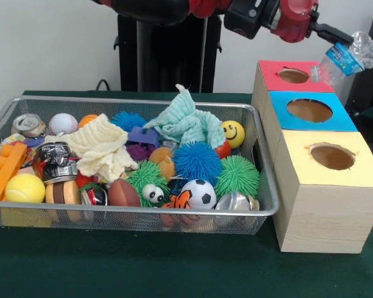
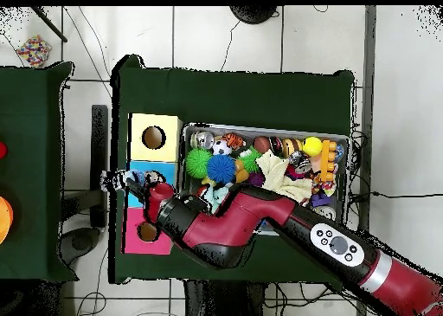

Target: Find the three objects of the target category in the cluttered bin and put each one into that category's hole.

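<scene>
Green table (image 1: 174, 267) with bin (image 1: 143, 214); arm (image 2: 260, 217) stretches sideways, gripper (image 1: 326, 34) clamped on a crumpled plastic bottle (image 1: 348, 57) just beside the blue box's hole (image 1: 293, 75).

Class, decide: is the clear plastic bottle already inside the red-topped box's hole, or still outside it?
Outside. The plastic bottle hangs tilted in the gripper, above and beside the blue box's hole, neck pointing towards it.

You get even, bright indoor light from above in both views. The bin (image 1: 261, 208) casts a soft shadow on the green cloth (image 1: 112, 267). Slight softness overall; glare on white wall (image 1: 50, 43).
</scene>
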